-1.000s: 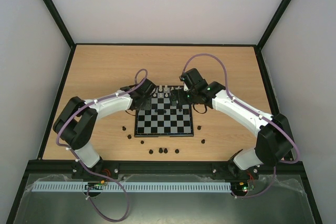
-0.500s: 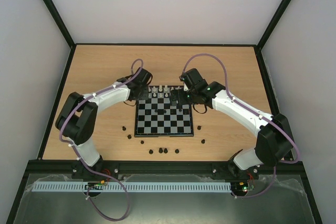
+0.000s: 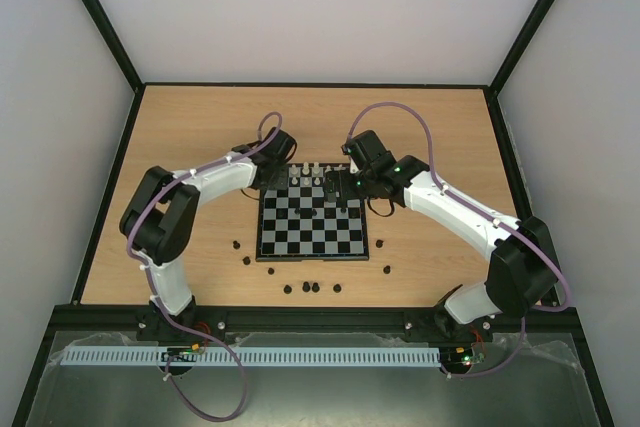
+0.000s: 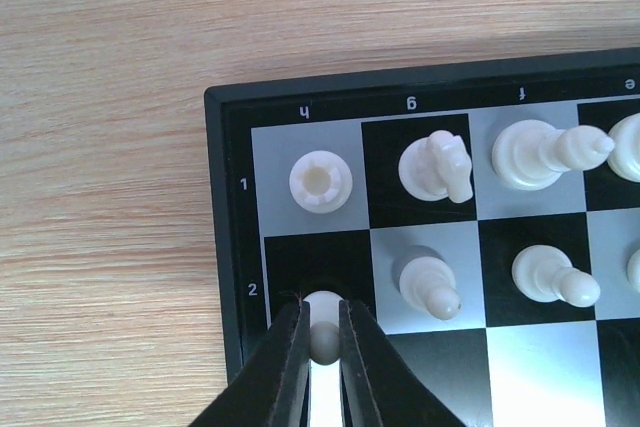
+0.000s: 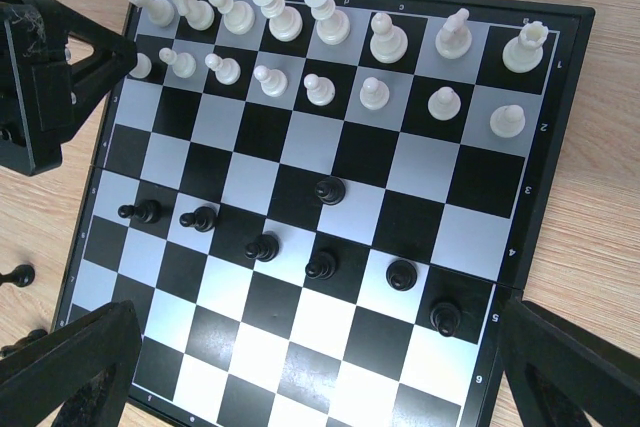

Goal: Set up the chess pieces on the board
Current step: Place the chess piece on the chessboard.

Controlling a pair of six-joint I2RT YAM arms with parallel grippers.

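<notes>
Left gripper (image 4: 322,309) pinches a small cream plastic pawn (image 4: 323,337), seemingly seated, near the far-left corner of the glossy black-and-silver checked board (image 4: 225,197); a skewed release could tip it against the neighbouring cream pawn (image 4: 430,285).

You see a board (image 5: 250,187) with glossy black and silver-grey checks in a black frame, cream pieces (image 5: 388,44), black pieces (image 5: 329,190), and a light wood-grain table (image 4: 100,97).
</notes>
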